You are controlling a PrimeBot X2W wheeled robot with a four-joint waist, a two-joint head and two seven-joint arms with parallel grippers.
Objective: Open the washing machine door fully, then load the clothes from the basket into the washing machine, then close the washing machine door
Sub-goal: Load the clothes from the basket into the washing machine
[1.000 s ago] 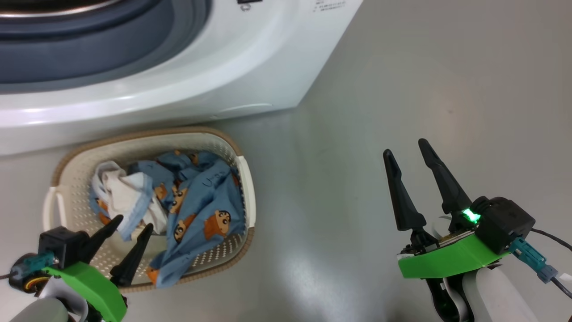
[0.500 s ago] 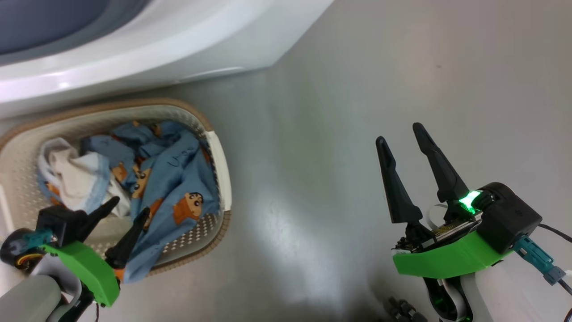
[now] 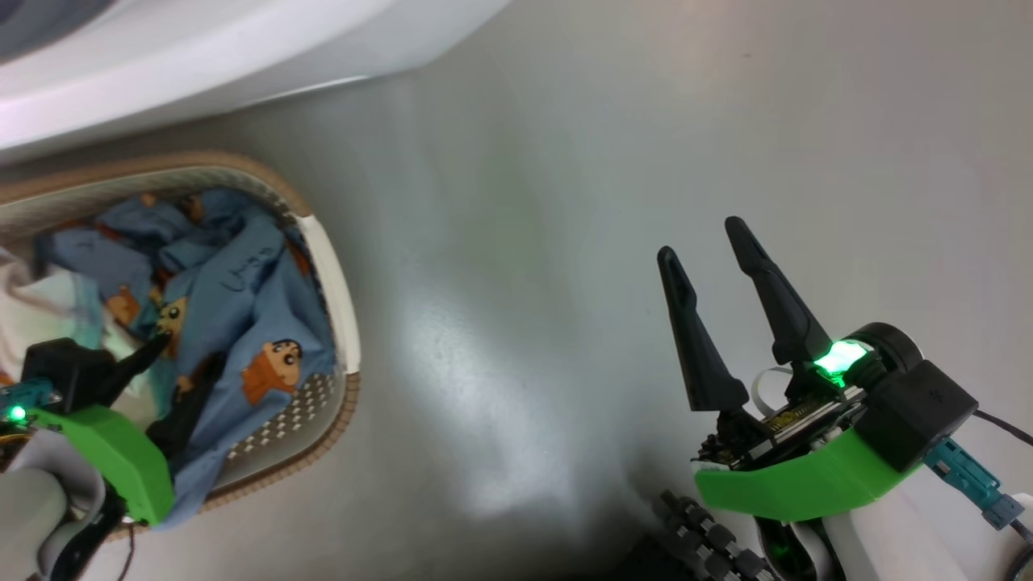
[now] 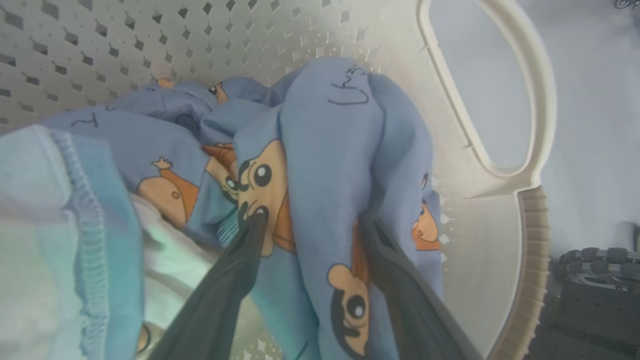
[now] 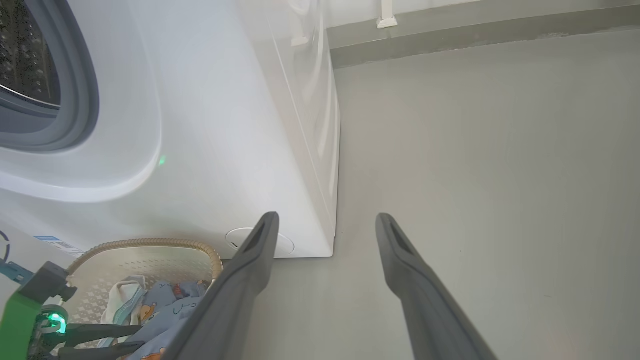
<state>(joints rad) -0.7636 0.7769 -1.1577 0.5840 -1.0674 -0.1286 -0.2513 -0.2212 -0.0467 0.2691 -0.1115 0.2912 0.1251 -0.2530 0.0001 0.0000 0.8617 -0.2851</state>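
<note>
Left wrist view has your left gripper (image 4: pixel 312 217) wide open, straddling one fold of the clothes (image 4: pixel 330 125) in the basket (image 4: pixel 150 40) (right gripper (image 3: pixel 702 240) wide too, empty over floor (image 3: pixel 565 242)), so closing shallow you'd likely pinch one layer and it slips or drags the light basket.

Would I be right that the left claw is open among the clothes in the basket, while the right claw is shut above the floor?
Not quite: the right claw is open, its jaws standing well apart, as the right wrist view shows; the rest is right.
</note>
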